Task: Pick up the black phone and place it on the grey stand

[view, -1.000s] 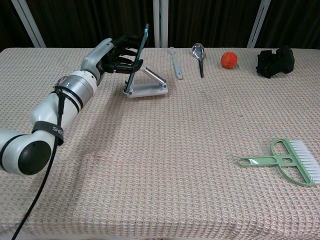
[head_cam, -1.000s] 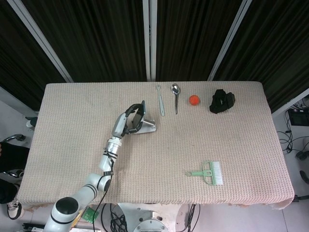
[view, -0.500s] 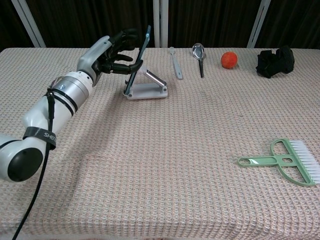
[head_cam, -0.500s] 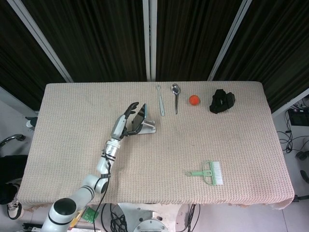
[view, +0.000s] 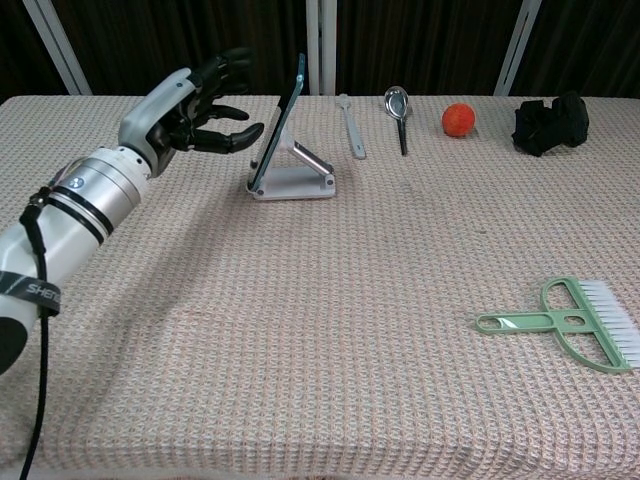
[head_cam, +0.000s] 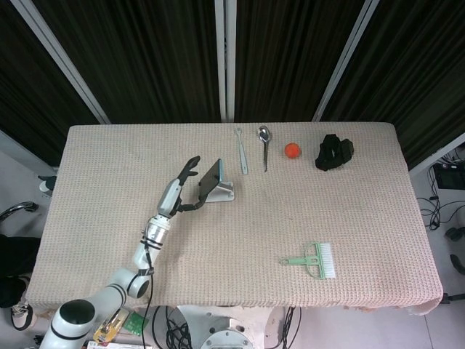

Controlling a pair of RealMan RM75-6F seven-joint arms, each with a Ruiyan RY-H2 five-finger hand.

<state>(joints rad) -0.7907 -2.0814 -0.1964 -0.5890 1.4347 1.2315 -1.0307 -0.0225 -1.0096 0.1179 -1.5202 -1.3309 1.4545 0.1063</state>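
Note:
The black phone (head_cam: 211, 177) (view: 277, 121) leans tilted on the grey stand (head_cam: 221, 193) (view: 297, 180), near the table's middle rear. My left hand (head_cam: 179, 190) (view: 193, 108) hovers just left of the phone, apart from it, fingers spread and holding nothing. The right hand appears in neither view.
Behind the stand lie a fork (head_cam: 240, 150) and a spoon (head_cam: 264, 145). An orange ball (head_cam: 292, 150) and a black crumpled object (head_cam: 333, 153) sit at the back right. A green brush (head_cam: 314, 260) lies front right.
My left hand has let go of the phone and drawn back to the left, its fingers opening. The phone stays leaning on the stand.

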